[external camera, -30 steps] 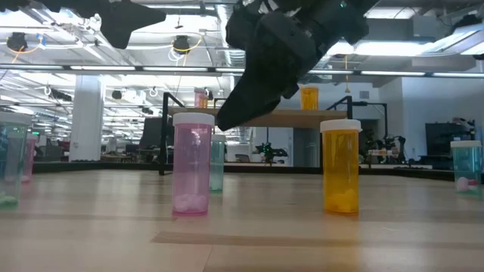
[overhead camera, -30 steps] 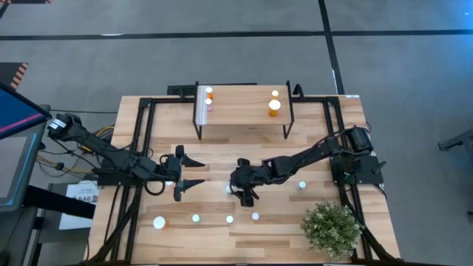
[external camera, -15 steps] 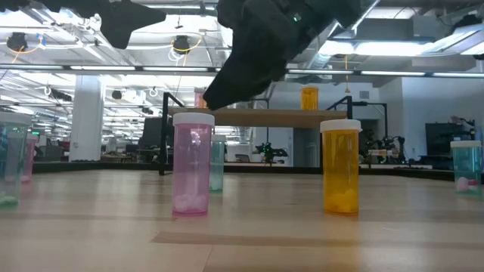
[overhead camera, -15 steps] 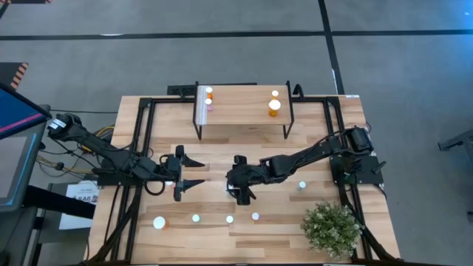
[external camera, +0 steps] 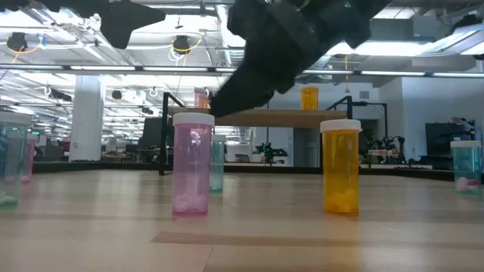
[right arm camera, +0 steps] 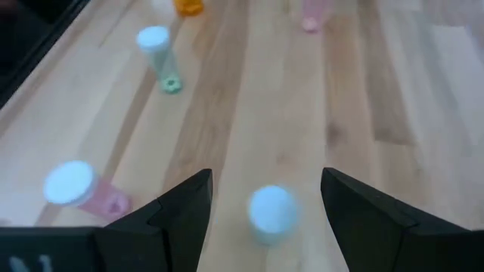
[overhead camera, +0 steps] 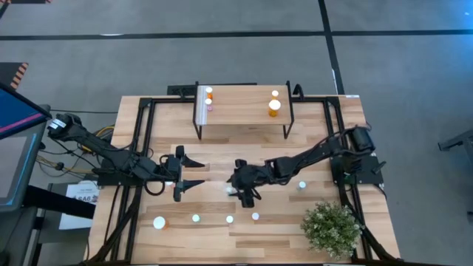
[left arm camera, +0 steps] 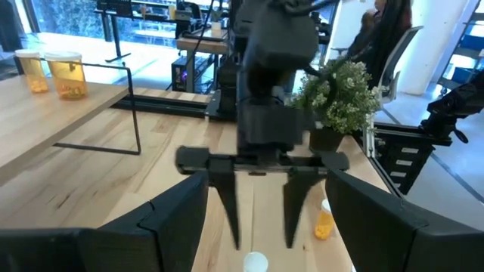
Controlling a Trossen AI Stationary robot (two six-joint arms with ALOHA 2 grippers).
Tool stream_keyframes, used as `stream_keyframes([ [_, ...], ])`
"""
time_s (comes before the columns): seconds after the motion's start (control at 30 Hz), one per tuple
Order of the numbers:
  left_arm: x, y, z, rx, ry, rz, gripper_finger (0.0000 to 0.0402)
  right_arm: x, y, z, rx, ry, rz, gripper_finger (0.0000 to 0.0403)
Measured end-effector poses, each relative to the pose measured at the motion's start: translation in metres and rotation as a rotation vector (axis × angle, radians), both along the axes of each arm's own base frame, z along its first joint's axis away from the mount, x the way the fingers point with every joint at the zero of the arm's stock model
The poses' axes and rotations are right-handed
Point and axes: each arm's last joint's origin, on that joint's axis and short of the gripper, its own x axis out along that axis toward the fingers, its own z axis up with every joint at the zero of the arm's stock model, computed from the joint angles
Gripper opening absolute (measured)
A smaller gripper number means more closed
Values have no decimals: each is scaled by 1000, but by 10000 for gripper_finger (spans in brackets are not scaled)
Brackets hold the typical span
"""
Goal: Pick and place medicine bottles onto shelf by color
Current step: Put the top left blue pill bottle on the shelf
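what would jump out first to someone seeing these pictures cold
Probably the right gripper, open at mid-table, poised right over a small white-capped bottle standing between its fingers. Next, the shelf at the table's far side, with orange bottles on it, and the bushy potted plant at the near right corner.
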Motion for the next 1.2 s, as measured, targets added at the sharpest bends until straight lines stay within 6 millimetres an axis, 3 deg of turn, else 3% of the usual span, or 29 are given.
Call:
stream_keyframes([
  [0.23, 0, 0, 0, -9, 1, 0, 255, -3, 5, -5, -8, -28, 22, 270],
  [0.4, 0, 0, 0, -9, 3, 0, 255, -11, -6, -18, 28, -60, -11, 270],
  [0.57, 0, 0, 0, -1, 3, 0, 255, -14, -6, -13, 47, -123, 26, 270],
  [1.2, 0, 0, 0, 0, -1, 1, 255, -13, -7, -23, 62, -83, 21, 270],
])
